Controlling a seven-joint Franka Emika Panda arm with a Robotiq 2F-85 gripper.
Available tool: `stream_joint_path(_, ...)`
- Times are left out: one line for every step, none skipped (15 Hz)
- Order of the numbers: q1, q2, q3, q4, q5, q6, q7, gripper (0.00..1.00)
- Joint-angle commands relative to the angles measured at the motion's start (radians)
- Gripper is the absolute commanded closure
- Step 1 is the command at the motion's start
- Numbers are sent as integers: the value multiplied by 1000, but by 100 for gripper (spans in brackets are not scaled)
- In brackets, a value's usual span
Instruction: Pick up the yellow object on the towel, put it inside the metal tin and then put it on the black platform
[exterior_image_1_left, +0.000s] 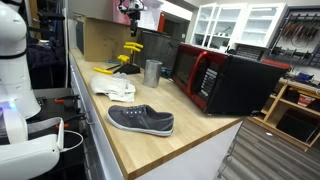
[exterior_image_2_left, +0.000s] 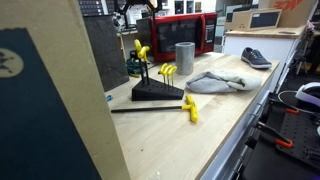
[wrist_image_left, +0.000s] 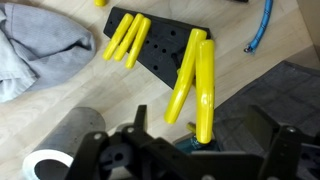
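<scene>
In the wrist view my gripper (wrist_image_left: 200, 138) is open, its dark fingers (wrist_image_left: 136, 124) spread wide at the bottom edge. Between them and below stands a long yellow object (wrist_image_left: 204, 90), its lower end by a small teal thing (wrist_image_left: 183, 148); nothing is held. It rises at the near edge of the black platform (wrist_image_left: 165, 45), which carries more yellow pieces (wrist_image_left: 125, 38). The metal tin (wrist_image_left: 58, 150) stands at lower left, the towel (wrist_image_left: 35, 50) at upper left. Both exterior views show platform (exterior_image_2_left: 157, 93), tin (exterior_image_2_left: 184, 58) and towel (exterior_image_2_left: 215, 82).
A grey shoe (exterior_image_1_left: 141, 120) lies near the counter's front end. A red and black microwave (exterior_image_1_left: 225, 80) stands behind the tin. Another yellow piece with a black rod (exterior_image_2_left: 189, 110) lies on the wood beside the platform. A blue cable (wrist_image_left: 262, 25) curls at upper right.
</scene>
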Motion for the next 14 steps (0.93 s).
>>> stream_joint_path(-16, -73, 14, -62, -33, 18, -61, 0)
stream_joint_path(-22, -89, 19, -71, -34, 16, -110, 0)
stream_joint_path(-27, -102, 23, -81, -35, 16, -149, 0)
stream_joint_path(-34, -120, 28, -95, -29, 24, -214, 0)
stream_joint_path(-39, -138, 31, -109, -22, 20, -278, 0)
stream_joint_path(-44, -159, 35, -125, -15, 26, -340, 0)
stream_joint_path(-49, -181, 38, -141, -13, 21, -400, 0)
stream_joint_path(-55, -201, 41, -155, -3, 23, -449, 0)
stream_joint_path(-60, -225, 44, -174, 4, 23, -496, 0)
stream_joint_path(-65, -248, 48, -188, 13, 17, -542, 0)
stream_joint_path(-70, -275, 51, -206, 23, 13, -578, 0)
stream_joint_path(-73, -305, 52, -228, 29, 8, -613, 0)
stream_joint_path(-76, -336, 53, -245, 30, -4, -641, 0)
stream_joint_path(-80, -370, 53, -274, 33, -3, -668, 0)
